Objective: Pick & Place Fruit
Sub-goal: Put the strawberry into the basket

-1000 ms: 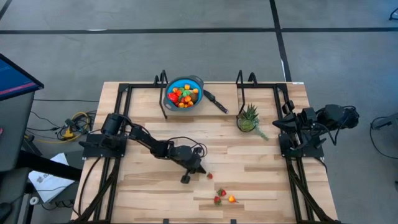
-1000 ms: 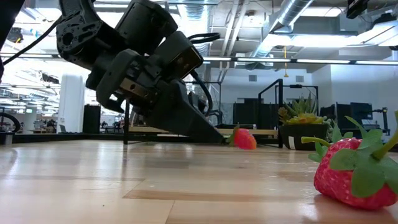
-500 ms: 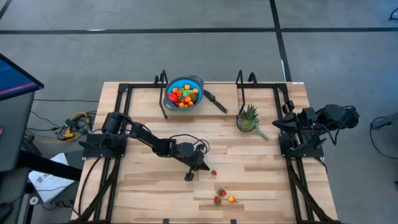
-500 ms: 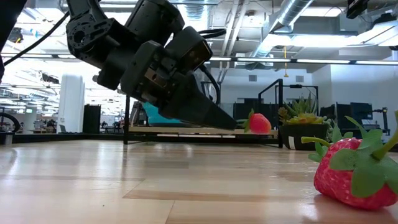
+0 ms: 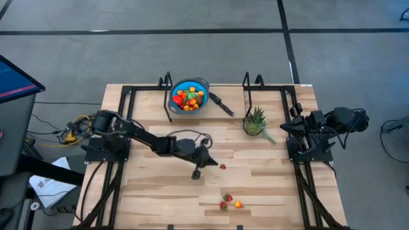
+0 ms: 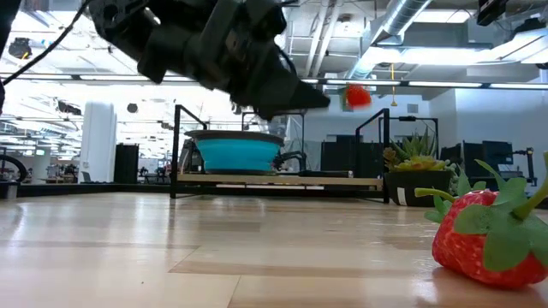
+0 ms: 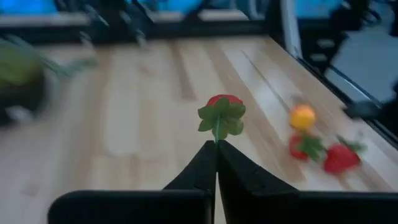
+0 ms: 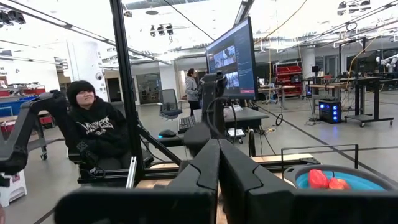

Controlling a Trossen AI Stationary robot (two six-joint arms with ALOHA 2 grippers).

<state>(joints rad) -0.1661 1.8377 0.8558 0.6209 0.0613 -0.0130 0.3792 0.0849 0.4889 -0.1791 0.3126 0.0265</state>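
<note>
The left tool (image 7: pixel 216 144) is pinching the green stalk of one strawberry (image 7: pixel 222 111) between closed tips, and the left wrist view alone is showing that grip. The low view is showing that same strawberry (image 6: pixel 358 95) hanging well clear of the table (image 6: pixel 257 248), which the high view cannot tell. In the high view the left tool (image 5: pixel 217 165) is sitting near the table's middle with the berry (image 5: pixel 223 167) at its tip.

Beyond the tool's tips, three loose fruits are lying together on the table: two strawberries (image 7: pixel 339 158) and one orange piece (image 7: pixel 302 116). The high view is showing the same three (image 5: pixel 230 202) near the front edge.

Farther off, behind the tool, the blue bowl (image 5: pixel 189 94) is holding a heap of red, orange and green fruit, too small to count. One spiky green plant (image 5: pixel 255 121) is standing to its side.

The right tool (image 8: pixel 219 144) is waiting at the table's right edge, fingers pressed together, holding nothing; its view alone is showing a seated person (image 8: pixel 93 134).
</note>
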